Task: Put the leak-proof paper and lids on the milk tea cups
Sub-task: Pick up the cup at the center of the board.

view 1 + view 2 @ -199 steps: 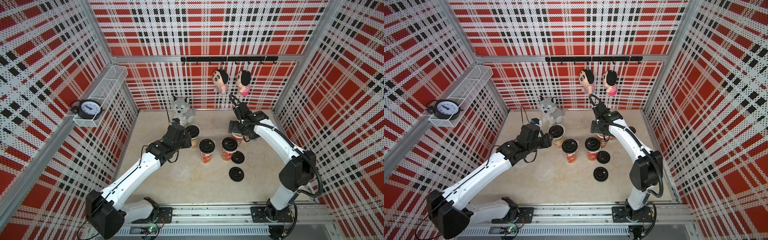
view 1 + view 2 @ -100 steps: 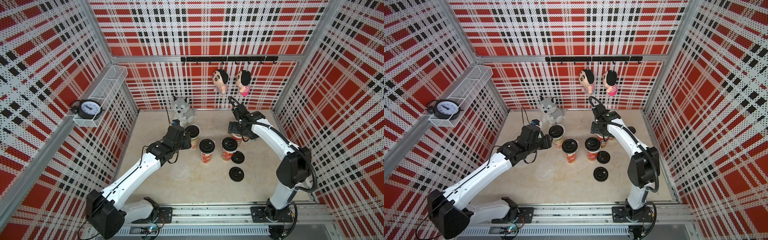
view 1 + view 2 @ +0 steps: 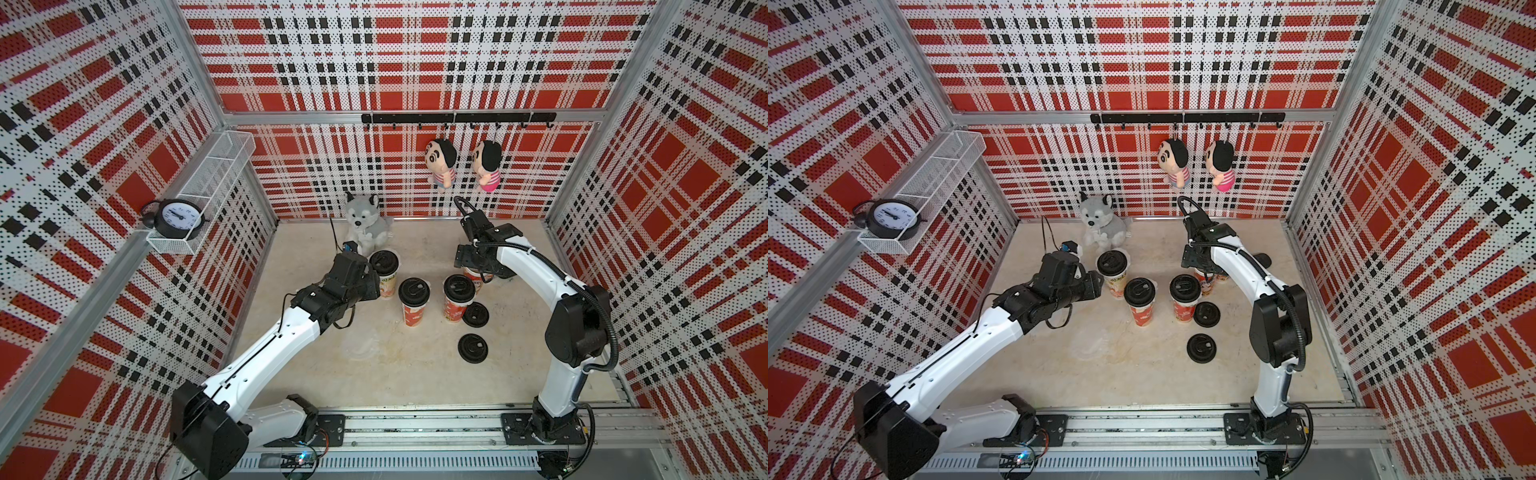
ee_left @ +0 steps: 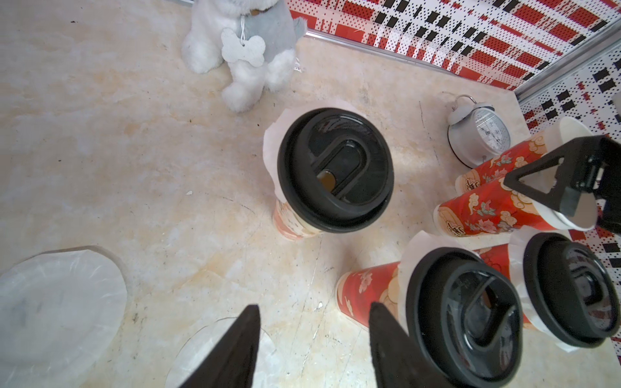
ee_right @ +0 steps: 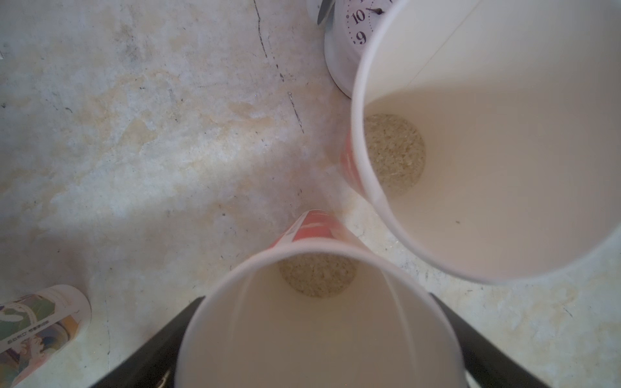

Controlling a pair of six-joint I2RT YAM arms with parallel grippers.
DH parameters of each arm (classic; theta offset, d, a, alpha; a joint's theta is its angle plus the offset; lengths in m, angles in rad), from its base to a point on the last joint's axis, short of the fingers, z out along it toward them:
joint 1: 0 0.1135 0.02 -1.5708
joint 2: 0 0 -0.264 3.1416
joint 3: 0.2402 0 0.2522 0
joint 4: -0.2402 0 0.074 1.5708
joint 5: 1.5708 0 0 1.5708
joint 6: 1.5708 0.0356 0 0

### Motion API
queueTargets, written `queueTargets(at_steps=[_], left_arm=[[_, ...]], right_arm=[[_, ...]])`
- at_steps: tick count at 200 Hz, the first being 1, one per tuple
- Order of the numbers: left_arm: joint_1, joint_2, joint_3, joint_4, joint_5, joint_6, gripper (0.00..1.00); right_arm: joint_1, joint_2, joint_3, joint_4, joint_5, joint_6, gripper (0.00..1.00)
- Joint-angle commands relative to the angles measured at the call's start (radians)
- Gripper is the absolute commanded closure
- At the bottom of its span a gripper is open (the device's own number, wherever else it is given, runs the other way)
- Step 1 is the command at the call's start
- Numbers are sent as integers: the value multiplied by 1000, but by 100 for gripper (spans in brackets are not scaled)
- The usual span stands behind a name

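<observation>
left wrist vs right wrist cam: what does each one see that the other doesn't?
Left wrist only: three lidded printed paper cups, their black round plastic lids with white paper peeking out underneath; loose translucent round paper sheets on the table; grey-white plush husky; open, empty left pincer.
Right wrist only: grainy filling at the open cups' bottoms.
Both: two open red-printed paper cups, right pincer straddling one (contact unclear), small white alarm clock, beige marbled table.
</observation>
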Motion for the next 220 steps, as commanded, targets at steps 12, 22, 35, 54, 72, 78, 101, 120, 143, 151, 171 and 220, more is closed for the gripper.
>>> queueTargets(at_steps=[12, 22, 35, 54, 72, 78, 101, 120, 143, 151, 171, 220], left_arm=[[14, -21, -17, 1, 17, 20, 44], [16, -20, -17, 0, 18, 19, 44], [18, -22, -18, -2, 20, 21, 44], [19, -27, -16, -4, 22, 21, 44], [21, -32, -17, -7, 22, 22, 44], [21, -32, -17, -7, 22, 21, 44], [23, -39, -20, -9, 21, 22, 44], [25, -47, -24, -10, 21, 21, 44], [29, -55, -31, -11, 23, 21, 44], [30, -58, -33, -11, 25, 22, 44], [33, -64, -35, -14, 31, 21, 44], [36, -69, -29, -41, 40, 30, 44]], right_arm=[[-10, 18, -12, 25, 15, 18, 8], [-10, 15, -15, 26, 11, 18, 10], [-9, 3, -24, 28, 6, 19, 12], [-8, -24, -41, 31, 2, 20, 15], [-9, -54, -52, 29, 3, 18, 16], [-9, -65, -54, 28, 3, 16, 16], [-9, -111, -54, 10, 11, 14, 17], [-8, -162, -63, -7, 26, 14, 17], [-12, -230, -95, -10, 40, 16, 18], [-14, -252, -109, -12, 43, 18, 19], [-20, -303, -141, -29, 52, 21, 19], [-27, -462, -242, -85, 43, -7, 21]])
